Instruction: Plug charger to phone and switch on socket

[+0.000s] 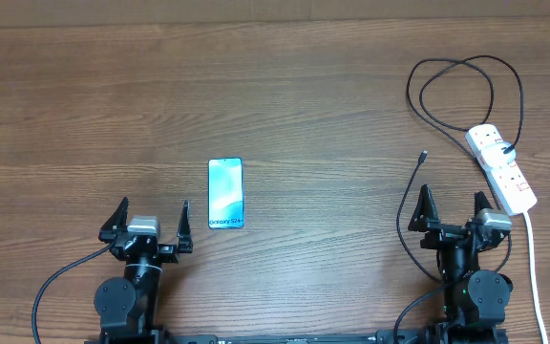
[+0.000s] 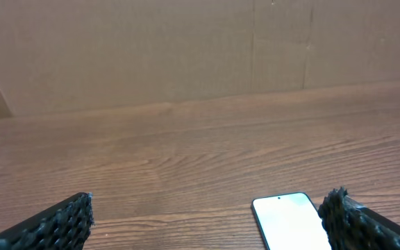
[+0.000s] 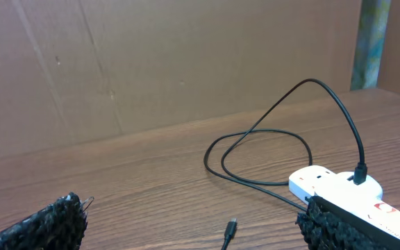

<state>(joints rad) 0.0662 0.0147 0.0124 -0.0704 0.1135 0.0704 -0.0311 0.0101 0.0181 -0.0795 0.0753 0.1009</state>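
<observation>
The phone lies flat on the table with its light-blue screen up, just right of my left gripper; its top edge shows in the left wrist view. The left gripper is open and empty. The white socket strip lies at the right, with the black charger cable plugged into it and looping behind. The cable's small free plug lies on the table ahead of my right gripper, which is open and empty. The plug and strip show in the right wrist view.
The strip's white cord runs down the right side past the right arm toward the table's front edge. A brown cardboard wall stands behind the table.
</observation>
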